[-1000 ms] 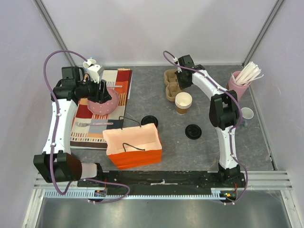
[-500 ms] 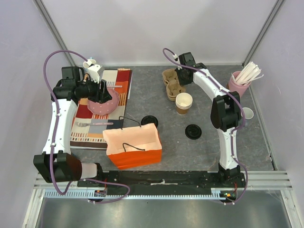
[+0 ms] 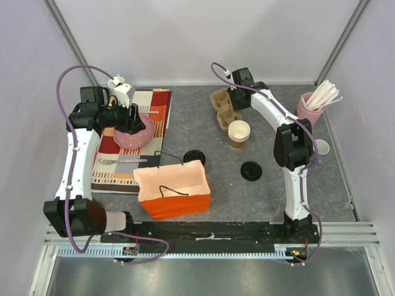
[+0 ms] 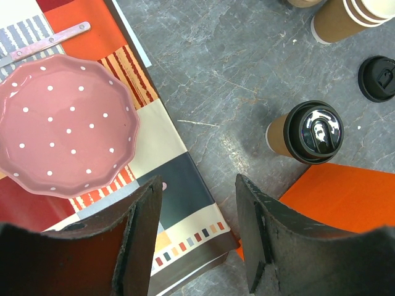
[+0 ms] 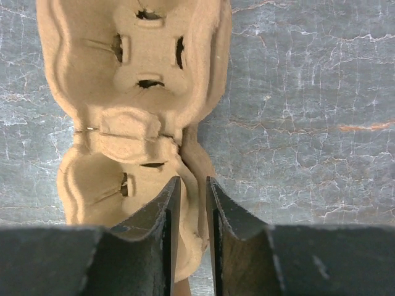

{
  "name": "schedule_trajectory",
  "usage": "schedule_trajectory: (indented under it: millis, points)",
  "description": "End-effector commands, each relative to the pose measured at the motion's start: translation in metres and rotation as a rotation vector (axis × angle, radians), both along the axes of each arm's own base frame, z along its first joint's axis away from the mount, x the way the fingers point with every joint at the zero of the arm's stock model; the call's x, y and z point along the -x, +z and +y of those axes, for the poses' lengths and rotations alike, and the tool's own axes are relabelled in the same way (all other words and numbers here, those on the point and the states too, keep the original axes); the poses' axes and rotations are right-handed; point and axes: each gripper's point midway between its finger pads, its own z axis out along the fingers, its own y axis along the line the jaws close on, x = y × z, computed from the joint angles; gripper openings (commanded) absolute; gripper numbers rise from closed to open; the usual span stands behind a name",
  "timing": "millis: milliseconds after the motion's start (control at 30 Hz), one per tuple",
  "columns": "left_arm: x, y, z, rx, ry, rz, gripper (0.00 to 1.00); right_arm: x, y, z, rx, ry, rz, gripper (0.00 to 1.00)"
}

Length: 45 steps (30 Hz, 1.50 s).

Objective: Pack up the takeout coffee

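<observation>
The lidded takeout coffee (image 4: 316,132) stands on the counter (image 4: 228,74), just beside the orange bag (image 4: 336,194). The left gripper (image 4: 197,185) hangs with jaws released, empty. The right gripper (image 5: 193,182) sets its jaws astride the rim of the cardboard carrier (image 5: 136,92); whether they clench it cannot be told.

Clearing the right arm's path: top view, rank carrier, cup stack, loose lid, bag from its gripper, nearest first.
1. Cardboard cup carrier, at right gripper
2. Paper cup stack, just below
3. Loose black lid, lower
4. Orange bag, lower left

left fingers (image 4: 139,240) apart, right fingers (image 5: 162,231) nearly together
</observation>
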Motion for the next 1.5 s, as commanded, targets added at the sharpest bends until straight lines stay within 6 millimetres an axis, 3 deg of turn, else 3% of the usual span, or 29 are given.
schedule_trajectory:
  millis: [0, 100, 233, 533, 700, 867, 967, 1000, 1100, 1200, 1400, 1467]
  points:
    - [-0.005, 0.020, -0.004, -0.001, -0.042, -0.083, 0.58, -0.016, 0.015, 0.003, 0.003, 0.009, -0.074, 0.32]
    - [-0.005, 0.019, -0.004, 0.001, -0.043, -0.080, 0.58, -0.017, 0.014, 0.003, 0.005, 0.010, -0.079, 0.31]
    - [-0.005, 0.019, -0.005, 0.007, -0.047, -0.078, 0.58, -0.019, 0.017, 0.004, 0.002, 0.020, -0.088, 0.12]
    - [-0.005, 0.017, -0.006, 0.006, -0.051, -0.073, 0.58, -0.018, 0.008, 0.004, 0.010, 0.027, -0.072, 0.10]
    - [-0.005, 0.017, -0.005, 0.003, -0.051, -0.075, 0.58, -0.019, -0.001, -0.002, 0.020, 0.009, -0.053, 0.19]
    - [-0.005, 0.016, -0.004, -0.001, -0.049, -0.075, 0.58, -0.017, -0.009, -0.004, 0.020, 0.009, -0.034, 0.22]
    - [-0.005, 0.015, -0.005, 0.000, -0.051, -0.073, 0.58, -0.017, -0.013, -0.002, 0.014, 0.017, -0.024, 0.17]
    - [-0.005, 0.015, -0.005, 0.001, -0.050, -0.072, 0.58, -0.016, -0.014, -0.002, 0.014, 0.018, -0.019, 0.10]
    - [-0.005, 0.016, -0.004, -0.003, -0.050, -0.075, 0.58, -0.016, -0.010, -0.002, 0.011, 0.017, -0.025, 0.00]
    - [-0.005, 0.016, -0.004, -0.002, -0.051, -0.077, 0.58, -0.016, 0.003, -0.001, 0.004, 0.021, -0.048, 0.00]
    - [-0.005, 0.017, -0.005, -0.001, -0.054, -0.077, 0.58, -0.020, 0.041, 0.000, -0.032, 0.008, -0.133, 0.00]
    - [-0.005, 0.018, -0.005, 0.000, -0.053, -0.080, 0.58, -0.023, 0.062, 0.002, -0.062, 0.000, -0.193, 0.00]
